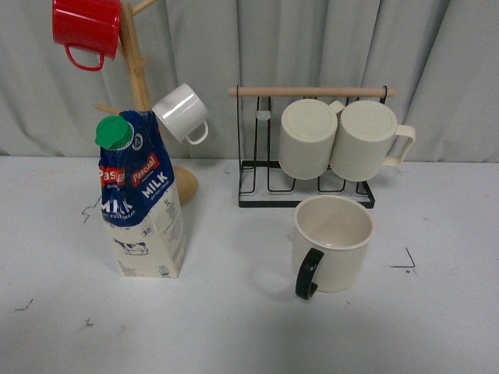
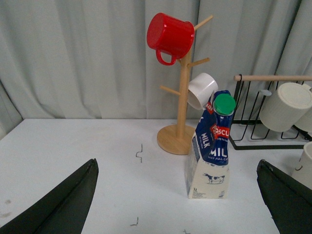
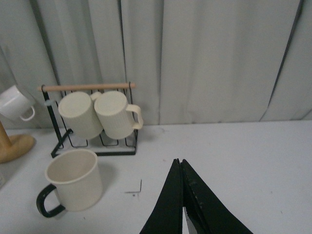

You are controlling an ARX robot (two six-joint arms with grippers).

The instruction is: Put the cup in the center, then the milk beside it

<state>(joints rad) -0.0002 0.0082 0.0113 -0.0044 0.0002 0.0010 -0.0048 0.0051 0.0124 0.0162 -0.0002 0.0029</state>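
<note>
The milk (image 2: 209, 163) (green cap on) stands upright beside the mug tree (image 2: 182, 109).

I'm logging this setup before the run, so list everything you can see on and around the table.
milk carton: one, blue and white with a green cap, upright at table left, in front of the mug tree
cup: one, cream with a black handle, upright, right of centre, in front of the rack
ribbed mugs: two, cream, side by side on the rack
rack: one, black wire with a wooden bar, at the back
mug tree: one, wooden, back left
red mug: one, red, high on the mug tree
small white mug: one, white, lower on the mug tree
table: one, white
curtain: grey, behind the table
left gripper: black, open, empty
right gripper: black, shut, empty
</note>
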